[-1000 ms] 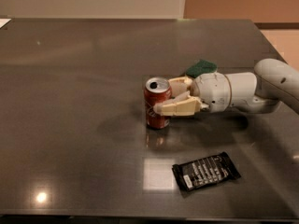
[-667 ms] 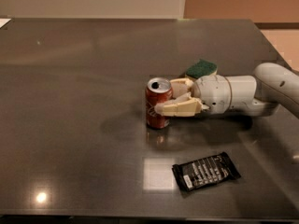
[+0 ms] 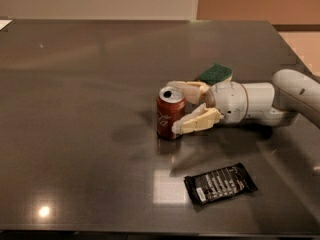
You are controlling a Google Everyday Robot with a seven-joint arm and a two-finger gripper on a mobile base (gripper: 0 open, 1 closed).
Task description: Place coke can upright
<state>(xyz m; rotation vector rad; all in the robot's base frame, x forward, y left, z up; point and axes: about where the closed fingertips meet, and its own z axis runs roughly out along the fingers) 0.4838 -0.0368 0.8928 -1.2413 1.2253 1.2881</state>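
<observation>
Coke can (image 3: 170,115), red metal cylinder, upright between spread jaws.

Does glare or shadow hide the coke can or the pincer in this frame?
Camera view: two bright reflections sit on the table near its front edge, one beside the black packet; neither covers the coke can. The pincer, at the can's right, throws a soft shadow forward.

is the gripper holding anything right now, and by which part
No, nothing. The cream gripper straddles the body of the upright red metal coke can, but an actual grip does not show.
</observation>
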